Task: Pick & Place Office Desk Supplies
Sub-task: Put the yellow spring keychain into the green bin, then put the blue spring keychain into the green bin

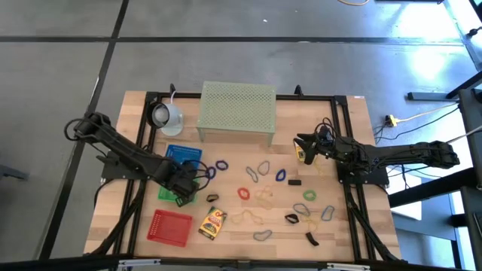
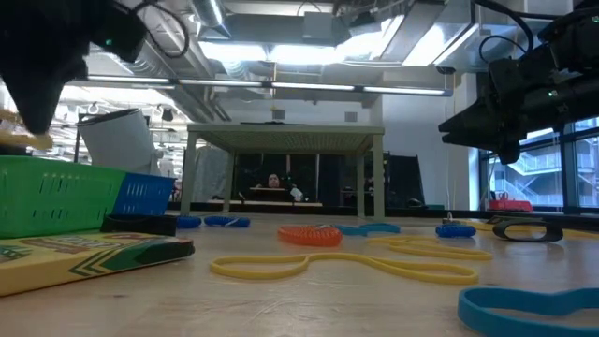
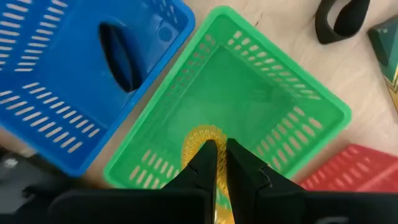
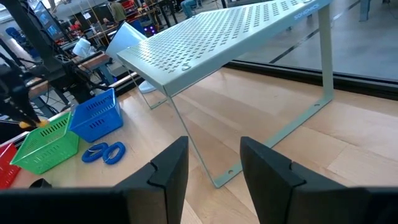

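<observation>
Loops in blue, red, green, tan and grey lie flat on the wooden table, with black clips among them. A yellow printed box lies flat beside the red basket. My left gripper is over the green basket, shut on a yellow loop. It also shows in the high view. My right gripper hovers open and empty near the mesh stand's right leg, seen from above too. My left gripper pinches a yellow loop between its two fingers, coming from above and pointing down. A short curl of the loop bulges out past the fingertips. The loop is lifted clear, above the inside of the green basket.
A blue basket stands beside the green one, and a red basket sits nearer the near edge. The pale green mesh stand and the white lamp-like object stand along the far side. Bare wood shows at the near right corner.
</observation>
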